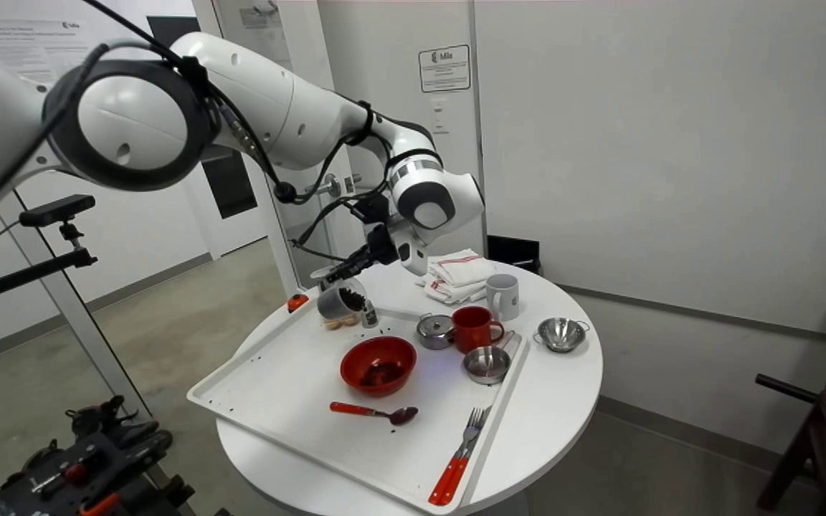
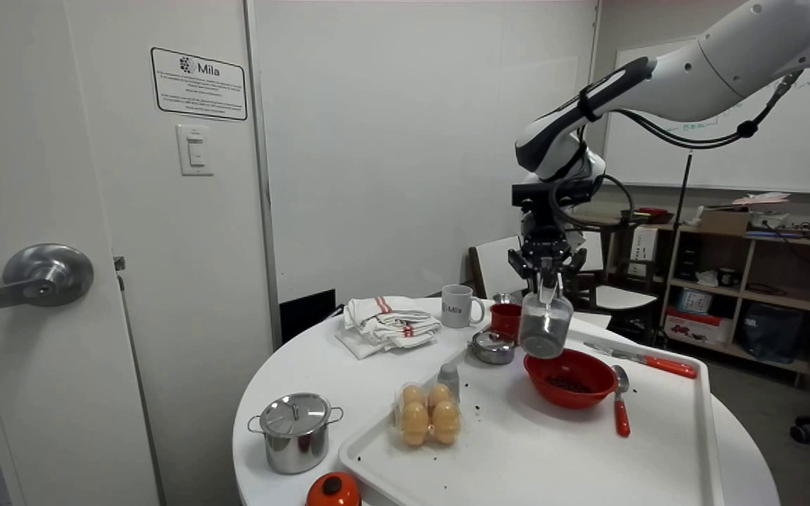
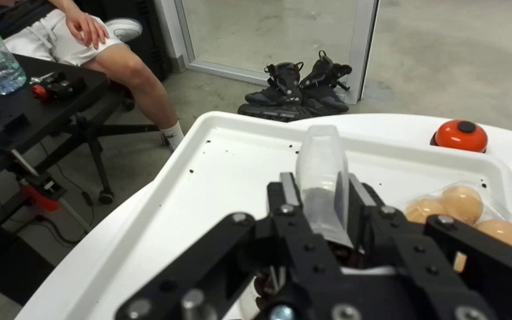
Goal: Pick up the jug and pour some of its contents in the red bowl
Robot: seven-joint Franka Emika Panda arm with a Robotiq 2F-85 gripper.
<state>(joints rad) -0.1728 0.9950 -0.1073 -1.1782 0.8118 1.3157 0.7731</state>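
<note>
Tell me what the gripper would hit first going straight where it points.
Past the held jug, probably the tray, towards its far side in the wrist view; depth is unclear, so the gripper may pass over it.

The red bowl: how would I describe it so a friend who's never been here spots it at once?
Find the round white table and the large white tray on it. On the tray, next to a red-handled spoon, sits the red bowl. Unlike the nearby red mug, it is wide and handleless, with dark bits lying inside.
</note>
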